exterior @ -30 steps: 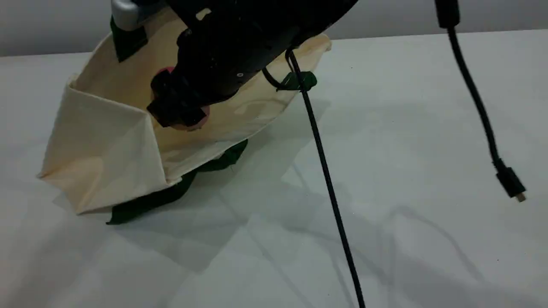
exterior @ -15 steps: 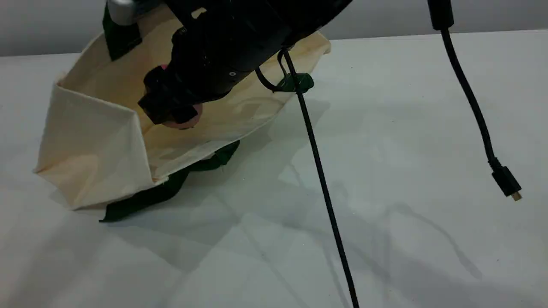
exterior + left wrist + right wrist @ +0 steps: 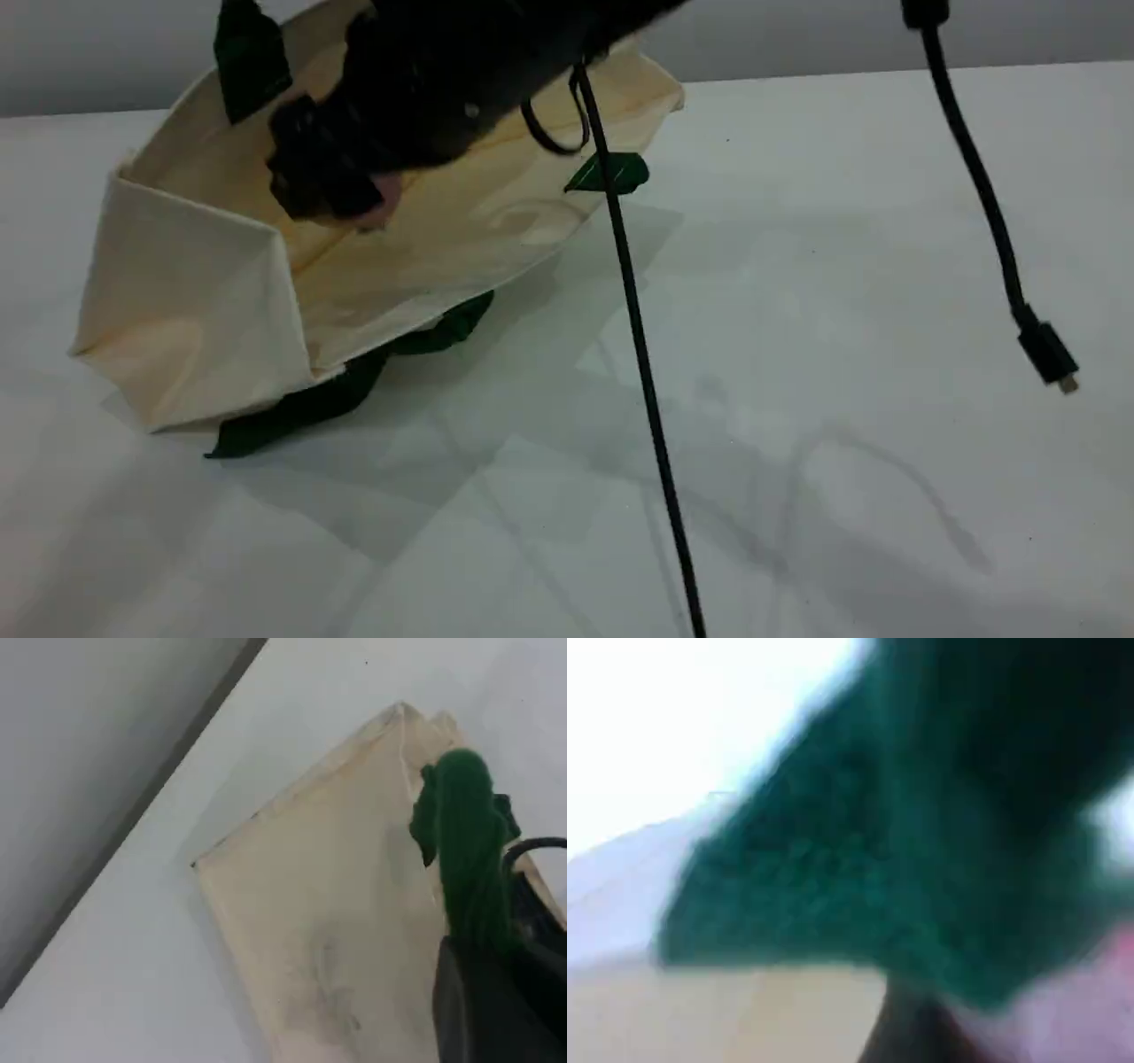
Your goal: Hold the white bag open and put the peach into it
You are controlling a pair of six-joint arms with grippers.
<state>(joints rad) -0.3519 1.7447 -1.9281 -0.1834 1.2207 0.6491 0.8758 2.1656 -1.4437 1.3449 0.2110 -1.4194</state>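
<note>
The white bag lies tilted on the table at the left, its mouth held wide. One dark green handle rises to the top edge; in the left wrist view my left gripper is shut on that handle above the bag's cloth. My right arm reaches down from the top into the mouth. The pink peach shows at the tip of my right gripper, off the cloth below it. The right wrist view is blurred: green handle close up, cream cloth below.
A black cable hangs from the right arm across the middle of the table. A second cable ends in a plug at the right. The bag's other green handle lies under its front edge.
My right gripper has moved up and to the left inside the bag's mouth, and the peach has gone with it. The held handle and the bag's rim have risen slightly.
</note>
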